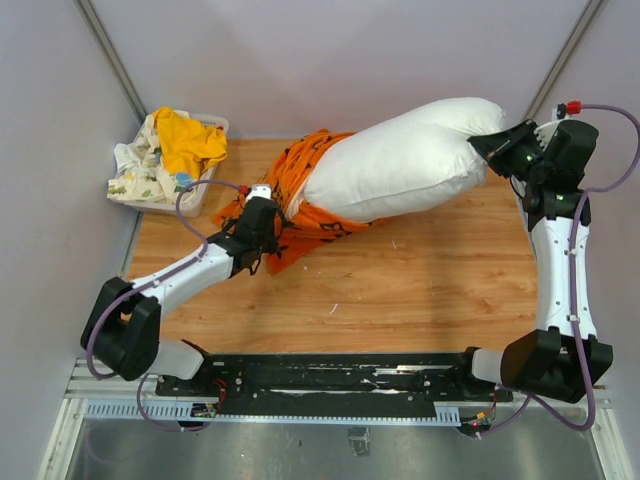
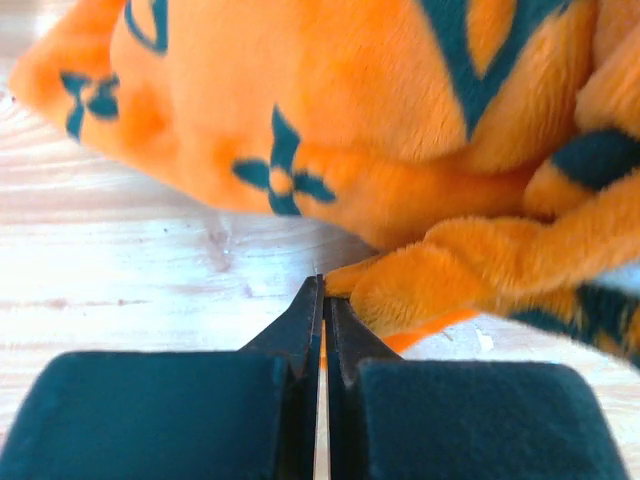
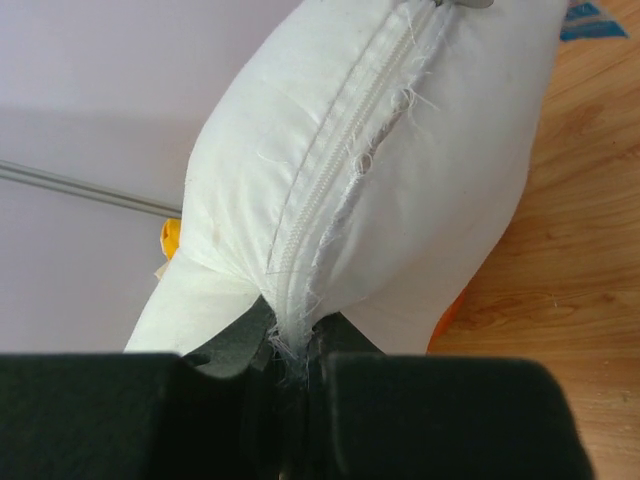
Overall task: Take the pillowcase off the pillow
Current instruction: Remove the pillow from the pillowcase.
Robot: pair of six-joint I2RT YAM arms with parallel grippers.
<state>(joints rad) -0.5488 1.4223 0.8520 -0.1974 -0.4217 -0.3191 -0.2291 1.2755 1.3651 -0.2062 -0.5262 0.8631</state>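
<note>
The left hand [image 2: 320, 300] fills the bottom of its own view, and its two fingers are pressed tight together. A fold of the orange pillowcase [image 2: 330, 130] touches the tip on the right side. I see no cloth between the fingers, so I think the hand may have missed it. The right hand [image 3: 300, 355] is closed tight on the seam at one end of the white pillow [image 3: 400, 180].

From above, the pillow lies long-ways across the bench [image 1: 420, 290], from near on the left to far on the right. The pillowcase is bunched on the left end only, and most of the pillow is bare. The left hand is right beside the cloth. The right hand is well apart from it, at the other end. So I think the left hand must get hold of the cloth and pull it to the left, along the pillow's length, away from the right hand.
</note>
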